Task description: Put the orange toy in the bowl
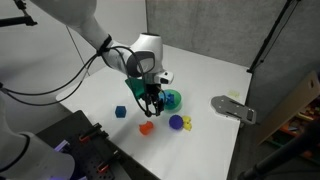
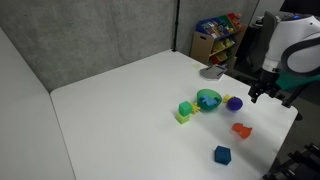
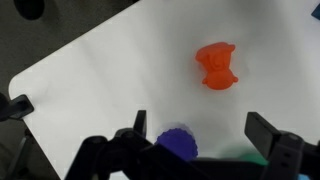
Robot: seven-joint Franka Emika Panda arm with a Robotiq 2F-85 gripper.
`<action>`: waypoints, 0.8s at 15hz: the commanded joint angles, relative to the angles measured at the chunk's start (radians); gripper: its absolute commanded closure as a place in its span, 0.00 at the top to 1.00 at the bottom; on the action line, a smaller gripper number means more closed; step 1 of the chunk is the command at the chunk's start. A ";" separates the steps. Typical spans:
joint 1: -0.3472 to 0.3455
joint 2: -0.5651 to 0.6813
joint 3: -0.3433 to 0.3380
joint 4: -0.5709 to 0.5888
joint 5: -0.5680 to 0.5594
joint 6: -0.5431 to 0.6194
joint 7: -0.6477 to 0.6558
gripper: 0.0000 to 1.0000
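Note:
The orange toy (image 1: 146, 127) lies on the white table, near the front edge in an exterior view (image 2: 241, 129). In the wrist view it (image 3: 218, 65) sits ahead of the jaws. The teal bowl (image 1: 172, 99) with a blue inside (image 2: 208, 99) stands a short way from it. My gripper (image 1: 152, 108) hangs open and empty above the table between bowl and toy (image 2: 258, 95). In the wrist view its fingers (image 3: 200, 128) straddle bare table, with the purple ball (image 3: 178, 142) close under them.
The purple ball (image 1: 176, 122) (image 2: 234, 103) lies by the bowl. A dark blue cube (image 1: 120, 112) (image 2: 222, 154) and a yellow-green toy (image 2: 184, 110) lie nearby. A grey flat object (image 1: 235, 108) (image 2: 211, 71) sits at the table's edge. Grey partition walls stand behind the table.

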 commanded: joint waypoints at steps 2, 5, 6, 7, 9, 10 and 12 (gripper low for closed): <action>0.000 0.054 -0.012 -0.009 0.064 0.138 -0.026 1.00; 0.004 0.116 -0.001 -0.006 0.137 0.229 -0.054 1.00; 0.009 0.142 0.003 -0.002 0.155 0.261 -0.058 1.00; 0.011 0.169 0.011 0.003 0.178 0.280 -0.075 1.00; 0.021 0.212 0.017 0.006 0.203 0.314 -0.093 1.00; 0.026 0.237 0.021 0.005 0.213 0.329 -0.103 1.00; 0.033 0.276 0.033 -0.002 0.229 0.360 -0.129 1.00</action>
